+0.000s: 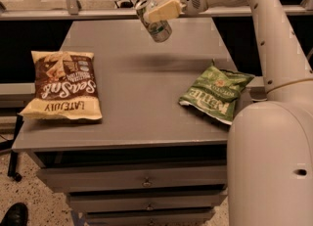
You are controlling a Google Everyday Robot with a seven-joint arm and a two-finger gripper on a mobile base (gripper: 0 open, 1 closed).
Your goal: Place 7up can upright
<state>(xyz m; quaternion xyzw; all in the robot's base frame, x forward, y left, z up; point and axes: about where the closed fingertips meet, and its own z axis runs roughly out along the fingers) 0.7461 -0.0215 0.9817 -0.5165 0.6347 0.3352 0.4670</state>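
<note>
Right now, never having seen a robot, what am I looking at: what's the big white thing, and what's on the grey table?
The big white shape is a robot's arm. One camera looks down at a grey table with drawers. At the arm's end, the gripper hangs above the table's far side, its jaws shut on a tilted 7up can, held in the air. A brown snack bag lies at the picture's left, a green chip bag at its right.
</note>
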